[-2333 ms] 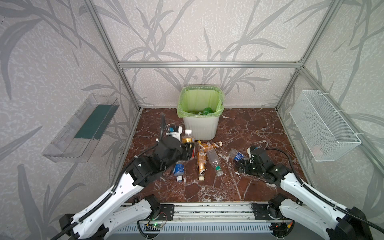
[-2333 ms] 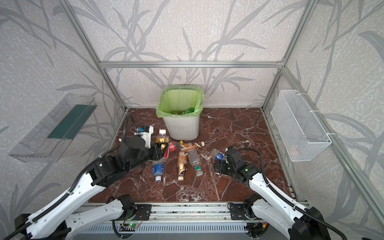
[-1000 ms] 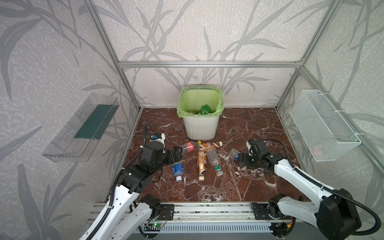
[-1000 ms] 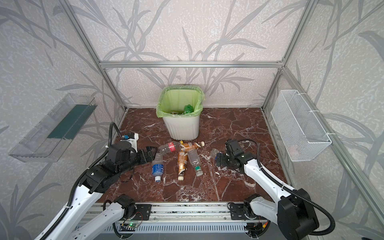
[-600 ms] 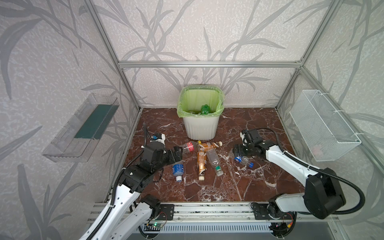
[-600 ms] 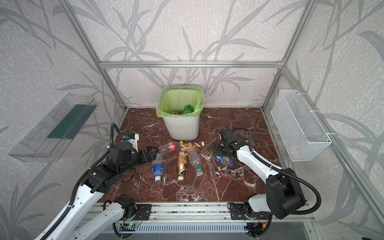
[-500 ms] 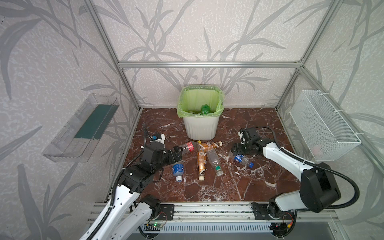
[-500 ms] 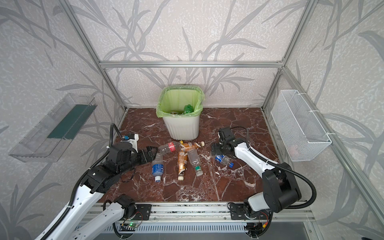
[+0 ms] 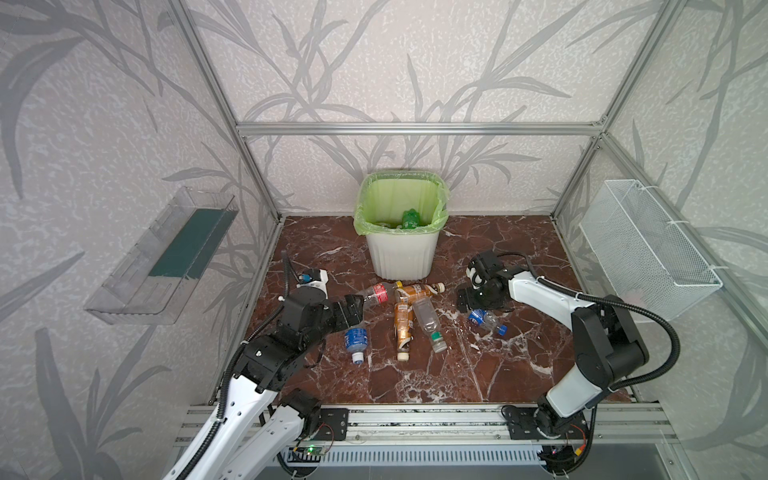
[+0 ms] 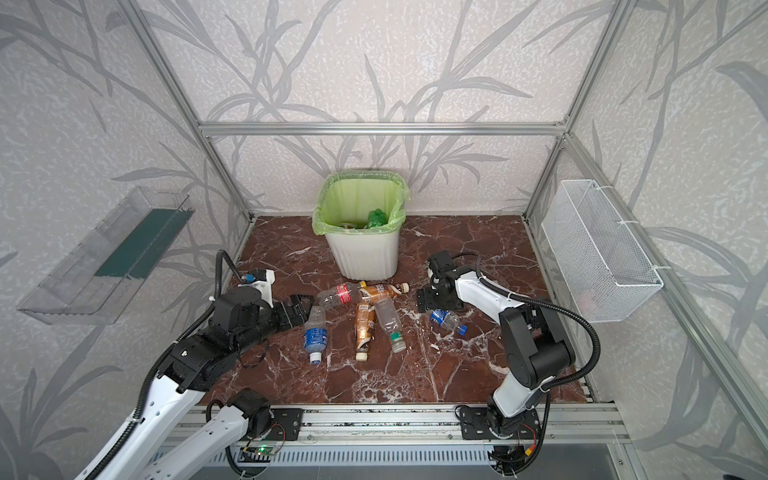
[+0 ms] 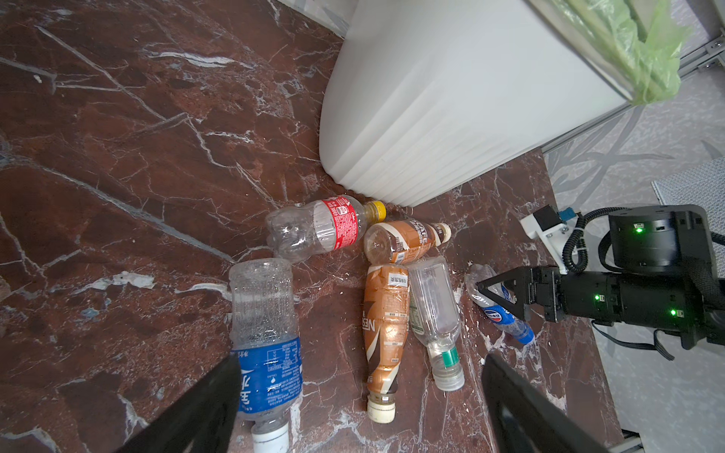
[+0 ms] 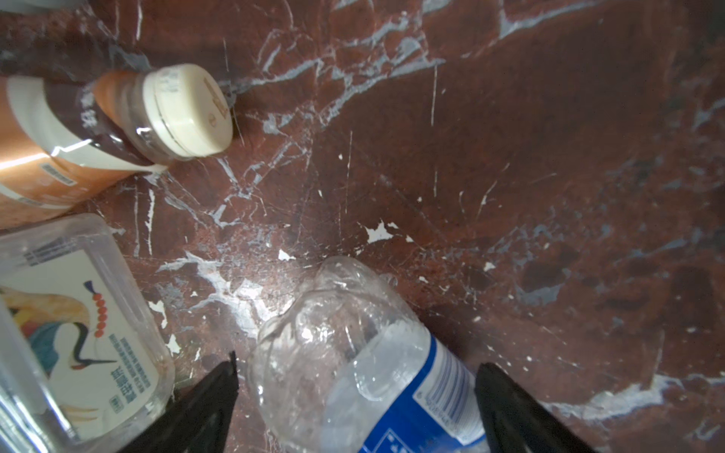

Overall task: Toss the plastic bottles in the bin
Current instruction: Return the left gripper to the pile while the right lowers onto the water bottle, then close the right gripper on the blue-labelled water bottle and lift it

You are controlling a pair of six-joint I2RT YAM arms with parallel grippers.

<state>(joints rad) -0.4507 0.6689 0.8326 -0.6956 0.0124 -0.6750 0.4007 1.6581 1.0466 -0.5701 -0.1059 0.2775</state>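
The white ribbed bin (image 9: pixel 401 257) with its green bag stands at the back, a green bottle (image 9: pixel 409 218) inside. Several plastic bottles lie on the floor before it: red-labelled (image 9: pixel 376 294), two amber (image 9: pixel 402 326), a clear one with a green band (image 9: pixel 428 322), and blue-labelled (image 9: pixel 355 338). My left gripper (image 9: pixel 356 308) hovers open beside that cluster, the blue-labelled bottle (image 11: pixel 266 345) next to one finger. My right gripper (image 12: pixel 357 378) is open, its fingers straddling the base end of a small clear blue-labelled bottle (image 12: pixel 353 361) that lies on the floor (image 9: pixel 484 320).
A clear plastic tray (image 9: pixel 166 253) hangs on the left wall and a white wire-mesh basket (image 9: pixel 648 245) on the right wall. The floor is dark red marble (image 9: pixel 436 374). An aluminium rail (image 9: pixel 415 419) runs along the front edge. The bin's wall (image 11: pixel 451 110) stands close behind the bottles.
My right arm has folded back and its gripper has shifted toward the rear, now over the small blue-labelled bottle's base end. The left gripper has hardly moved.
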